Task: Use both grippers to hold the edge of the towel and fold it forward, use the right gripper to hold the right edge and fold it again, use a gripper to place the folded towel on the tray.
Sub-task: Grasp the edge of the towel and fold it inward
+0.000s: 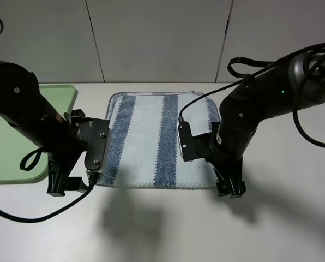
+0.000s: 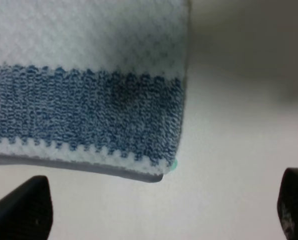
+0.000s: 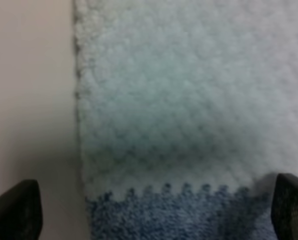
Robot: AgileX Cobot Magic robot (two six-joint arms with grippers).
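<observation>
High view: the striped towel [image 1: 151, 139] lies flat on the white surface [image 1: 168, 229], with the pale green tray [image 1: 10, 153] at its left. The left tool [image 1: 61, 184] is at the towel's near left corner and the right tool [image 1: 231, 188] at its near right corner.

Left wrist view: the towel's blue-striped corner lies just ahead of the left tool's fingers [image 2: 19, 212], which are spread wide and grip nothing.

Right wrist view, blurred: the towel's edge lies in the gap between the right tool's wide-spread, empty fingers [image 3: 14, 212].
</observation>
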